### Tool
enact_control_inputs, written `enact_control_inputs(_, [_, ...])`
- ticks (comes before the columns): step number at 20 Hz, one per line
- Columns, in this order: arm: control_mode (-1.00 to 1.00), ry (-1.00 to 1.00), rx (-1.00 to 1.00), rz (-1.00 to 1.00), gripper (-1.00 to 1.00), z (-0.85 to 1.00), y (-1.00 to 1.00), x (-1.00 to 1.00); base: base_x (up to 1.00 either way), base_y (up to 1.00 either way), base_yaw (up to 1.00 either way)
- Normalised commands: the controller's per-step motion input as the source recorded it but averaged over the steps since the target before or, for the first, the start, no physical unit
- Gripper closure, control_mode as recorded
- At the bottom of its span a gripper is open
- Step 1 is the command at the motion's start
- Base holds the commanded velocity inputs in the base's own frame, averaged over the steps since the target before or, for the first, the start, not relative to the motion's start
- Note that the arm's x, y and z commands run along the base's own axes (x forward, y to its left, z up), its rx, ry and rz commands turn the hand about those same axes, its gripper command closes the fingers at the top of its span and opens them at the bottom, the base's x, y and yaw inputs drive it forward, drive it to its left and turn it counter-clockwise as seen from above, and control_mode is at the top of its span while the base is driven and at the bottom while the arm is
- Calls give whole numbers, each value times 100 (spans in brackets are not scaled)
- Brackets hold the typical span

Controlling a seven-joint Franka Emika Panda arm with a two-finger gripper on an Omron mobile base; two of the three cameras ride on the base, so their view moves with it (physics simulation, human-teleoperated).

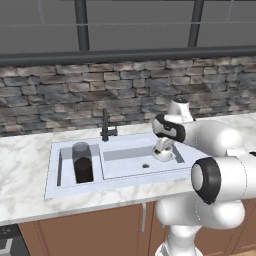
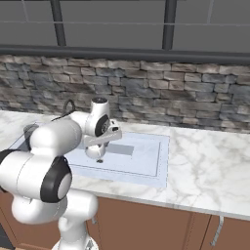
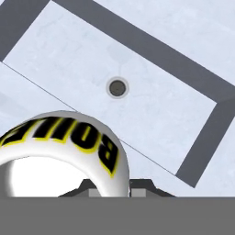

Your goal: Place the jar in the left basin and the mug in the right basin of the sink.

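The tall jar (image 1: pixel 82 163), dark below and greyish on top, stands upright in the narrow left basin (image 1: pixel 67 154) of the sink (image 1: pixel 52 189). My gripper (image 1: pixel 165 148) is shut on the rim of the squat white mug (image 1: pixel 162 152), which hangs over the right end of the wide right basin (image 1: pixel 127 162). From the right base view the mug (image 2: pixel 94 153) dangles under the gripper (image 2: pixel 98 145) above the right basin (image 2: pixel 139 156). In the hand view the mug (image 3: pixel 59 151), with black and yellow lettering, sits close between the fingertips (image 3: pixel 140 186), with the basin floor (image 3: pixel 151 110) beyond.
A thin dark faucet (image 1: pixel 106 127) stands at the sink's rear edge between the basins. The right basin's round drain (image 3: pixel 117 87) lies open on its floor. Marble counter (image 2: pixel 210 166) stretches to the right, with a stone wall (image 1: pixel 60 95) behind.
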Motion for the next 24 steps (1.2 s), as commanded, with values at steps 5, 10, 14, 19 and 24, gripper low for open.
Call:
enact_control_inputs(5, [-100,0,0,0,100,-23,0,11,0,0,0])
enact_control_inputs(10, [-100,0,0,0,100,-10,0,17,0,0,0])
enact_control_inputs(14, [-100,0,0,0,100,-8,0,19,0,0,0])
enact_control_inputs(19, [-100,0,0,0,100,-9,0,15,0,0,0])
enact_control_inputs(24, [-100,0,0,0,100,-12,0,11,0,0,0])
